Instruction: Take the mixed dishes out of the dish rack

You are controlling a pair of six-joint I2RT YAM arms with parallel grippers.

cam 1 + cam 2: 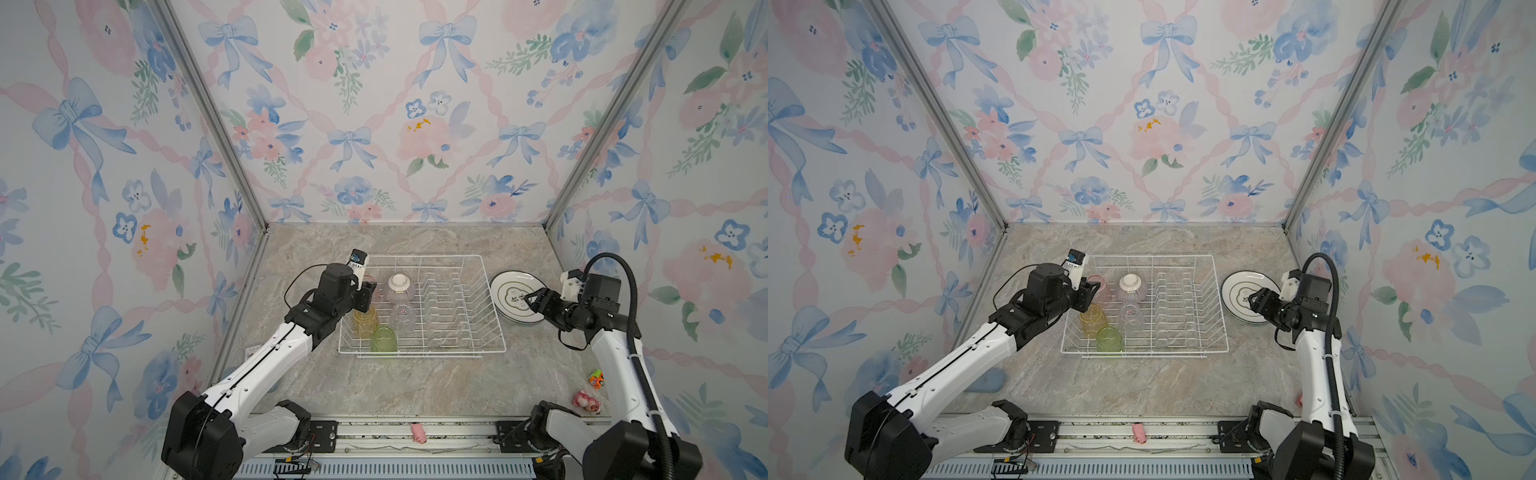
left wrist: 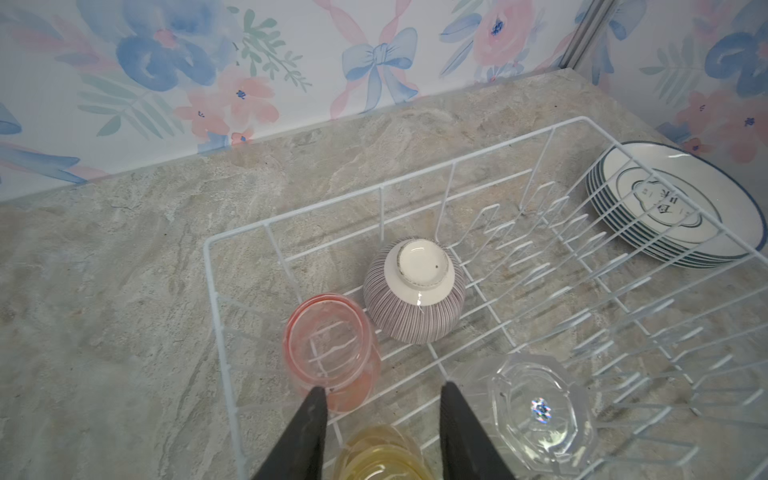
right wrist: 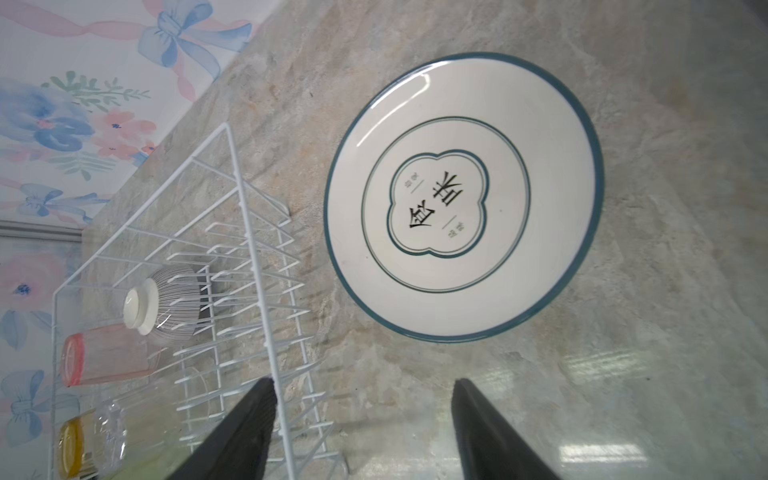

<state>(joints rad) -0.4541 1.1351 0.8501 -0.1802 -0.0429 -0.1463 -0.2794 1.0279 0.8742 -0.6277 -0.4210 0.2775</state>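
Plates [image 1: 517, 301] are out: they sit stacked on the countertop [image 1: 415, 386] just beside the right side of the dish rack [image 1: 422, 352], and every divider slot in the rack is bare. 5 pieces are left inside, at its left end: the striped bowl [image 1: 398, 287], upside down, plus the pink tumbler [image 2: 330, 353], yellow tumbler [image 1: 365, 322], green tumbler [image 1: 383, 338] and clear tumbler [image 1: 402, 313]. I judge the job about half done. The left gripper [image 2: 383, 388] hangs over the pink and yellow tumblers, jaws partly spread, gripping nothing. The right gripper [image 3: 365, 382] hovers above the plate stack, jaws wide, also empty. A tumbler seems the likely next pick.
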